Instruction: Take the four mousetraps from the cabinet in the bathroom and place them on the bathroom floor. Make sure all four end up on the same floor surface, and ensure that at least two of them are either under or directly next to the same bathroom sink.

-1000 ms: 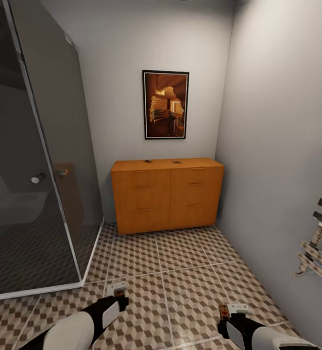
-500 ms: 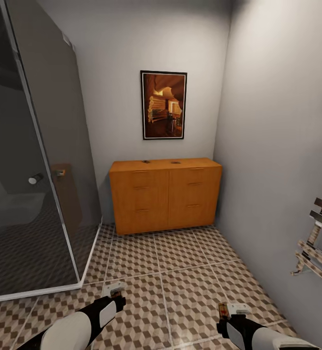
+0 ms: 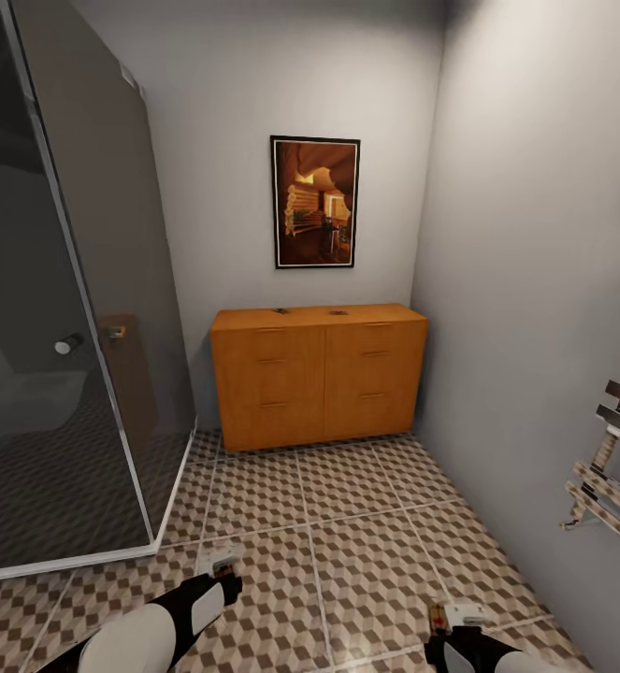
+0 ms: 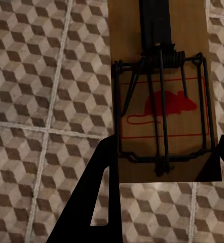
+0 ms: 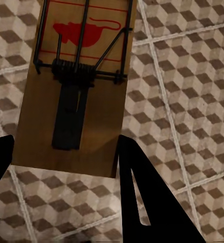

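While the orange-brown wooden cabinet (image 3: 318, 372) with bar handles stood against the far grey wall, two small dark items lay on its smooth top. Each gripper clamped a flat tan wooden mousetrap above the cube-patterned tiled bathroom floor (image 3: 347, 523): the left gripper (image 4: 162, 167) pinched the left mousetrap (image 4: 160, 81), and the right gripper (image 5: 61, 162) pinched the right mousetrap (image 5: 79, 76). Both plates carried coiled dark spring wire and a red mouse print. A smoked-glass shower screen (image 3: 76, 308) rose at the left.
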You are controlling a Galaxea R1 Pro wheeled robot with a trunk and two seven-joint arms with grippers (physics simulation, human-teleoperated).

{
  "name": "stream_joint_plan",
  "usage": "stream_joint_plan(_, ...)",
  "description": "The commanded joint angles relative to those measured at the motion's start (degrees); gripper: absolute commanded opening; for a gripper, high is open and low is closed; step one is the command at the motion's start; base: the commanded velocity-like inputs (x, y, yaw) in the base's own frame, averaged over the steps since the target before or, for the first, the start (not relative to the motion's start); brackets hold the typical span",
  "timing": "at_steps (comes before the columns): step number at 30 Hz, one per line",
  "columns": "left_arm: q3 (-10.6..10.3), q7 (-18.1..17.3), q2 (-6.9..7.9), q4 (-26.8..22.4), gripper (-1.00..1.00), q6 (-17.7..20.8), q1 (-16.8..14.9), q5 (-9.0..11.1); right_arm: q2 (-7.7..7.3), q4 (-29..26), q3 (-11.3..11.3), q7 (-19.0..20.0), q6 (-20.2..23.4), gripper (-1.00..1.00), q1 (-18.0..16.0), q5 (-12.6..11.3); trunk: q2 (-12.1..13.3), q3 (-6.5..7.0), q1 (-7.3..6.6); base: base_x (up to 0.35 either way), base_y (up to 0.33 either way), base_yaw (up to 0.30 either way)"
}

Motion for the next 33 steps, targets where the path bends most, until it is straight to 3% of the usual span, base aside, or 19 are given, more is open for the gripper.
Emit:
stream_joint_plan(1,0.36,0.24,-0.03,-0.03,-1.00,0.29,0.23,-0.68,-0.02,0.07,0.08,0.00,-0.11,-1.00,0.07,-0.34,-0.03,-0.06,0.00,0.000,0.000,0.000)
stream_joint_plan(8,0.30,0.69,-0.05,-0.03,-1.00,0.52,1.77,-0.91,0.14,0.10,0.08,-0.30,-2.61,-1.00,1.14,-0.03,-0.03,-0.01,0.00,0.000,0.000,-0.089)
stream_joint_plan(11,0.22,2.27,-0.08,-0.01,-1.00,0.56,2.05,-1.02,0.01,0.11,0.08,-0.33,-3.06,-1.00,1.41,-0.04,-0.03,0.06,0.00,0.000,0.000,-0.225)
stream_joint_plan(21,-0.06,2.41,-0.47,0.04,-1.00,0.56,2.84,-1.39,-0.27,0.13,0.08,-0.02,-3.15,-1.00,1.86,-0.19,-0.03,0.11,0.00,0.000,0.000,-0.250)
stream_joint_plan(24,-0.09,2.38,-0.64,0.04,-1.00,0.56,2.97,-2.25,-0.33,0.14,0.08,0.04,-3.05,-1.00,1.89,-0.24,-0.03,0.11,0.00,0.000,0.000,-0.264)
stream_joint_plan(28,-0.10,2.38,-0.76,0.04,-1.00,0.86,3.11,-5.25,-0.45,0.14,0.06,0.11,-2.99,-1.00,1.90,-0.43,-0.03,0.11,0.00,0.000,0.000,-0.286)
stream_joint_plan(33,-0.10,2.43,-0.94,0.04,-1.00,2.39,3.27,-6.14,-0.64,0.14,0.00,0.15,-2.98,-1.00,2.33,-0.96,-0.03,0.11,0.00,0.000,0.000,-0.293)
